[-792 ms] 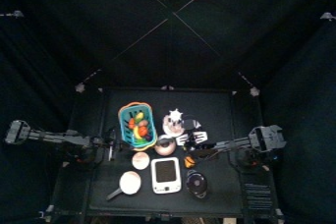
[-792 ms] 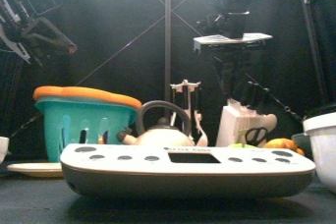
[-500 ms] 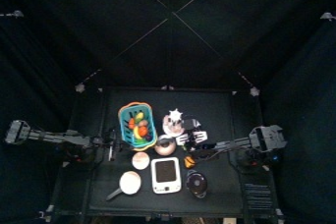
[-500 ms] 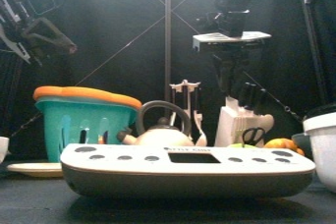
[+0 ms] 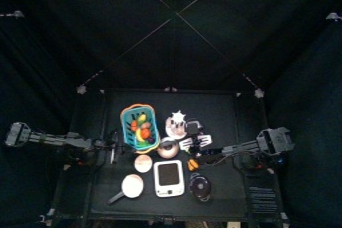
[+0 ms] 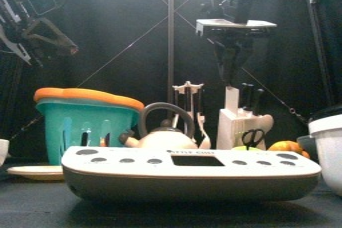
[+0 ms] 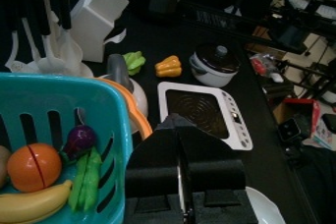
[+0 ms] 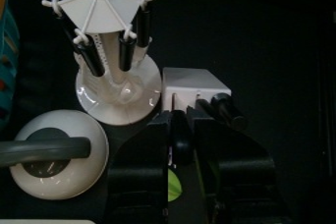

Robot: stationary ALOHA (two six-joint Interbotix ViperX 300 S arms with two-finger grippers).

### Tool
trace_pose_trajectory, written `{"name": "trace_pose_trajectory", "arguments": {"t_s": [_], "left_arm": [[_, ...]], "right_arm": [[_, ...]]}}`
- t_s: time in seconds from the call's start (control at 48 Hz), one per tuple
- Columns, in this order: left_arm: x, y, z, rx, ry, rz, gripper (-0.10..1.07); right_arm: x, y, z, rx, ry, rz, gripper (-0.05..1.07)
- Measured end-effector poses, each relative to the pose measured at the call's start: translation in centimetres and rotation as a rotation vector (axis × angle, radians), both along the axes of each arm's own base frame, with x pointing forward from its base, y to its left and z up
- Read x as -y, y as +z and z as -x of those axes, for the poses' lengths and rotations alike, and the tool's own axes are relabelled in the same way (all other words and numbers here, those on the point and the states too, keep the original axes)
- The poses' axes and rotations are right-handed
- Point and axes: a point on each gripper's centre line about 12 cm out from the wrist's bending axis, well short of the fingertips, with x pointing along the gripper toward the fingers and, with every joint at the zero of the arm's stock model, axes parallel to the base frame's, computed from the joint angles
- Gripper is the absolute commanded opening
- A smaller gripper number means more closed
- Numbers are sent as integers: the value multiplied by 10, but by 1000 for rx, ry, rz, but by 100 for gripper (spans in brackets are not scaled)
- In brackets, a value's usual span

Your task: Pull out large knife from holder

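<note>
The white knife holder (image 6: 241, 128) stands right of the middle, with black knife handles (image 6: 250, 96) sticking up from it. It also shows in the right wrist view (image 8: 197, 84) and the top view (image 5: 202, 132). My right gripper (image 6: 230, 80) hangs at a slant over the holder's left end. In the right wrist view its jaws (image 8: 178, 122) are closed narrowly on a black handle at the holder's edge. The blade is hidden. My left gripper (image 7: 184, 141) is shut and empty, held above the table's left (image 5: 99, 145) beside the teal basket (image 7: 53, 120).
A white toy cooktop fills the front. Behind it are the teal basket (image 6: 86, 122), a kettle (image 6: 166, 132) and a white utensil rack (image 6: 191, 96), which stands close to the holder (image 8: 108, 17). A white pot (image 6: 329, 152) is at the right.
My right gripper has risen and shifted slightly left over the holder. The handles now stand more upright. The left arm has not moved.
</note>
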Motion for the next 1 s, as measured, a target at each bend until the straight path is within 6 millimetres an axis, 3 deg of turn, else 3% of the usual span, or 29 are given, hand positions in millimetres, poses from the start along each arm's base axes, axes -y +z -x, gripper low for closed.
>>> {"name": "trace_pose_trajectory", "arguments": {"t_s": [0.542, 1.0], "left_arm": [[0, 0, 0, 0, 1, -1, -3], [-1, 0, 0, 0, 3, -1, -3]], "right_arm": [[-27, 36, 18, 48, 68, 58, 21], [-63, 64, 34, 107, 203, 168, 21]]}}
